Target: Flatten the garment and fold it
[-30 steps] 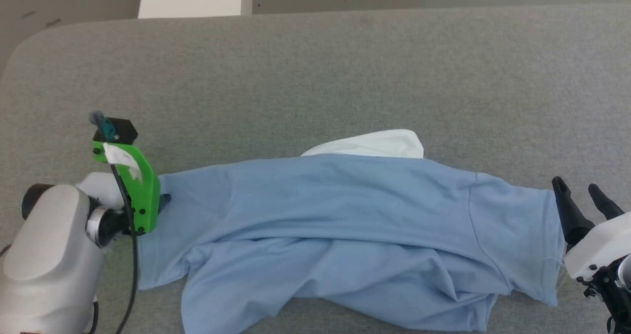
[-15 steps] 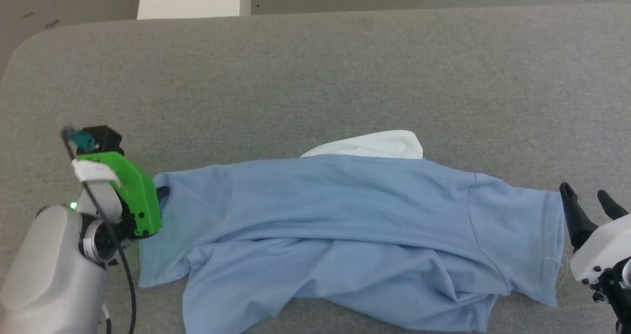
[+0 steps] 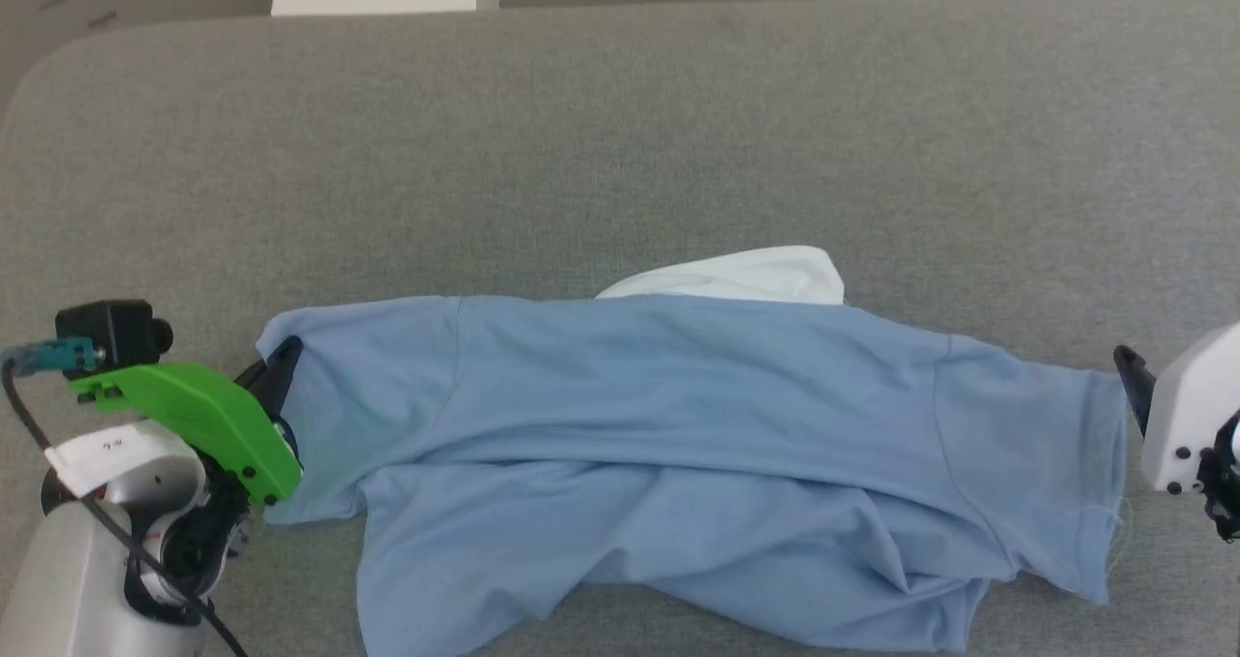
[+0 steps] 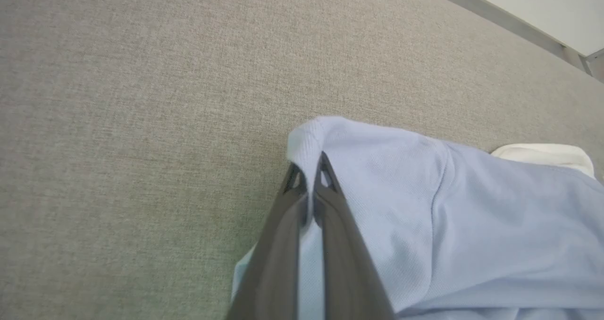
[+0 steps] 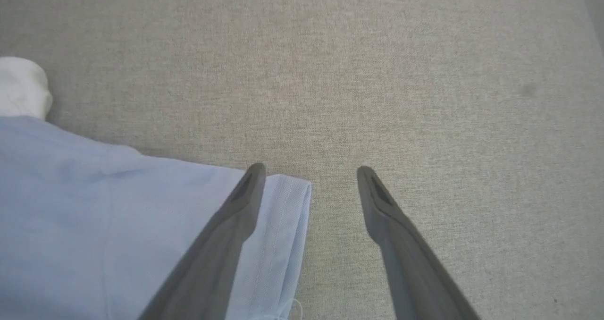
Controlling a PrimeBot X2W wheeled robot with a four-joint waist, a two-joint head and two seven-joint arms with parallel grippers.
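No text, brand, number or sign can be read in any of the views. The nearest thing to writing is a small white sticker [image 3: 102,449] on the left arm's wrist, just below the green camera bracket [image 3: 194,415] in the head view. It carries a few dark characters, too small and blurred to make out. The upturned cloth of the garment [image 3: 678,424] carries no legible lettering in the head view or in either wrist view.
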